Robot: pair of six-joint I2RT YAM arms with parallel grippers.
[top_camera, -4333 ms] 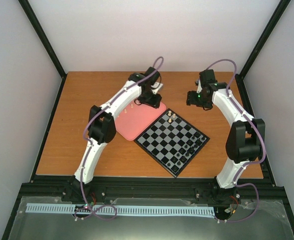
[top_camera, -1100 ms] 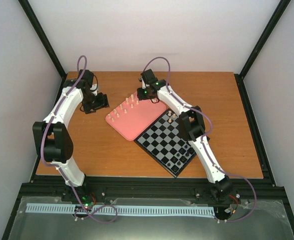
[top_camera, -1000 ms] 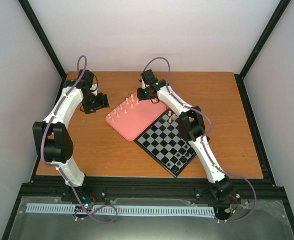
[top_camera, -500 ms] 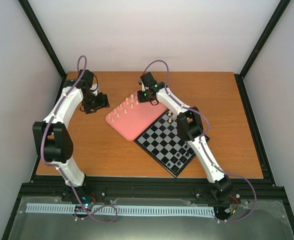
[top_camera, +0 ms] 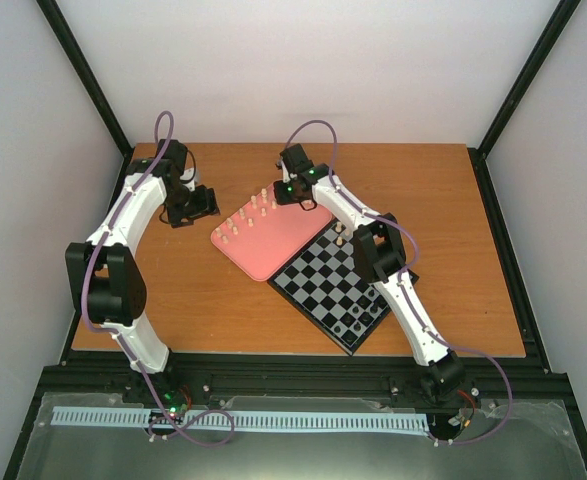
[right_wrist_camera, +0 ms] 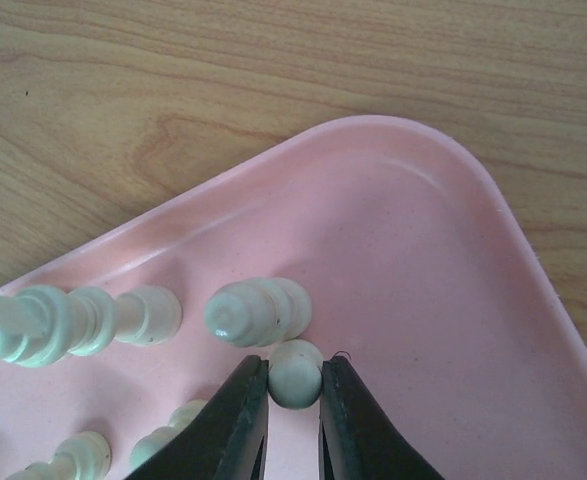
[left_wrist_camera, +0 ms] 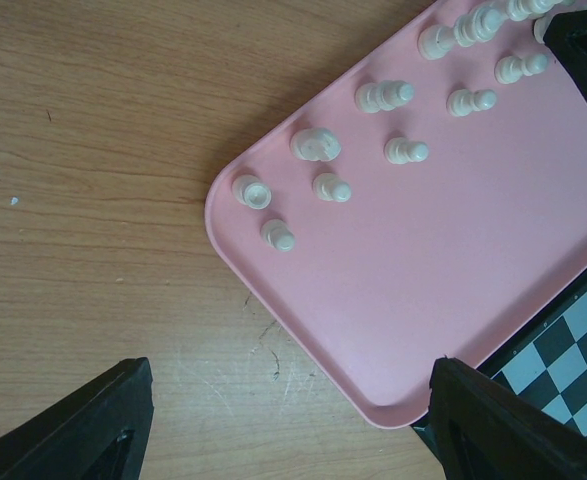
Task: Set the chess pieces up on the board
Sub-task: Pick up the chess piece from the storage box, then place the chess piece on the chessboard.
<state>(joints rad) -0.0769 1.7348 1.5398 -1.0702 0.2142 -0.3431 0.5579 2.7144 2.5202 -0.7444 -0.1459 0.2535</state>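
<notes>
White arms (top_camera: 136, 208) with black joints (top_camera: 108, 290), trailing purple cables (top_camera: 313, 123).

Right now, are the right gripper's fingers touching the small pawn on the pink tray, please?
Touching: in the right wrist view the right gripper has its fingers against both sides of the pawn, with no gap.

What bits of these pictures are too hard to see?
Right wrist view: the cream piece in the right gripper shows only its round top, so its kind is unclear.
Top view: the black pieces are too small to name.
Left wrist view: the board is mostly cut off by the picture's edge.
</notes>
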